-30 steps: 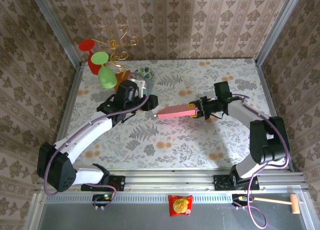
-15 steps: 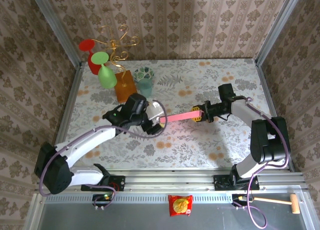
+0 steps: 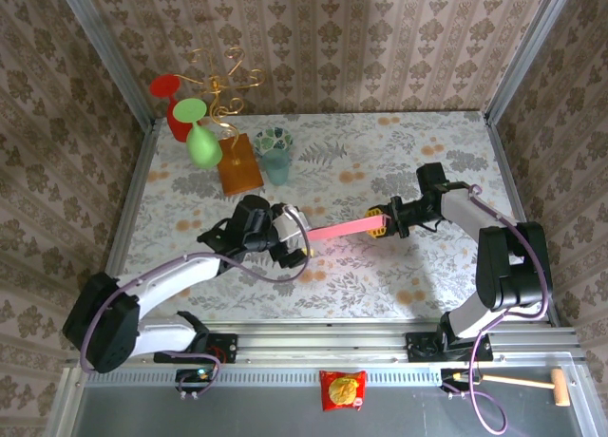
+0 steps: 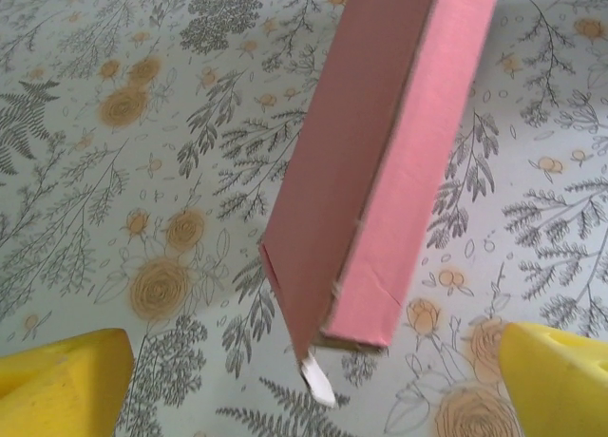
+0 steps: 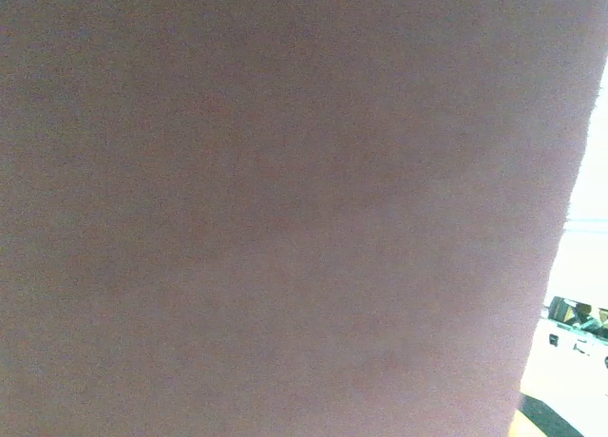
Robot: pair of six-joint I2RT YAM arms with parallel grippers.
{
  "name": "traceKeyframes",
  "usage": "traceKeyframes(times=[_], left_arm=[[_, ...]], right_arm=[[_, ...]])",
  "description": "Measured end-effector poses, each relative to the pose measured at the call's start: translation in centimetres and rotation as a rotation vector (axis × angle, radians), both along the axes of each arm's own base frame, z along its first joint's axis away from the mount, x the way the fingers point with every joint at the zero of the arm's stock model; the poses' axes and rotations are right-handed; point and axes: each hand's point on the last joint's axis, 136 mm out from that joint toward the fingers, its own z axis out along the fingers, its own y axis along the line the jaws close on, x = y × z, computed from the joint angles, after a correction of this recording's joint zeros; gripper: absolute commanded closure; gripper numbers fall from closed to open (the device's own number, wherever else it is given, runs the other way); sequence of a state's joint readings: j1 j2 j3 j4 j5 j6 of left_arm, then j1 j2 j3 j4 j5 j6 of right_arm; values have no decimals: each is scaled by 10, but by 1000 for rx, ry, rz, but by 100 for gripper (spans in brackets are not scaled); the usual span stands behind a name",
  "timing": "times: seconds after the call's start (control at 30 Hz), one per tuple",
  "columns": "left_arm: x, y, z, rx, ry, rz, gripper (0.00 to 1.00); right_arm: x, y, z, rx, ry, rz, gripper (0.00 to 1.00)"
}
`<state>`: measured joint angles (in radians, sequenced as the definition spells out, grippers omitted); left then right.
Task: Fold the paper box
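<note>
Paper box was held edge-on above the mid-counter by the right tool, clamped on its right end. The left tool had swung in and opened wide at the free end without touching it, apparently ready to grip.

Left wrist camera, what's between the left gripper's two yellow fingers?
In the left wrist view, the near end of the thin pink cardboard box sits between the fingers of the open left gripper, touching neither; floral tabletop shows in both gaps.

Top camera high, looking down on table, both wrist cameras close on paper box
</note>
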<state>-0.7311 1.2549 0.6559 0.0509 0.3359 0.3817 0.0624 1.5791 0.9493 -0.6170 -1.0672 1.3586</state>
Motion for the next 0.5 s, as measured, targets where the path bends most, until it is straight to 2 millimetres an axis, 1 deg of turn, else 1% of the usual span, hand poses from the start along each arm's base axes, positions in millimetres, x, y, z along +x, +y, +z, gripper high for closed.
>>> traceKeyframes(times=[0.1,0.27,0.33,0.37,0.47,0.5], left_arm=[[5,-7,-6,-16,13,-1,5],[5,-17,-21,-25,82,-19,17],[5,-21,-22,-35,102,-28,21],[5,-24,-21,-43,112,-32,25],[5,-30,-16,-70,136,-41,40],[6,-33,-14,-79,142,-46,42]], right_arm=[[-1,0,0,-1,2,5,75],[-2,0,-1,4,6,12,75],[-2,1,-2,10,13,13,74],[-1,1,-2,14,17,14,74],[2,2,-3,23,24,17,74],[3,3,-4,26,26,18,74]])
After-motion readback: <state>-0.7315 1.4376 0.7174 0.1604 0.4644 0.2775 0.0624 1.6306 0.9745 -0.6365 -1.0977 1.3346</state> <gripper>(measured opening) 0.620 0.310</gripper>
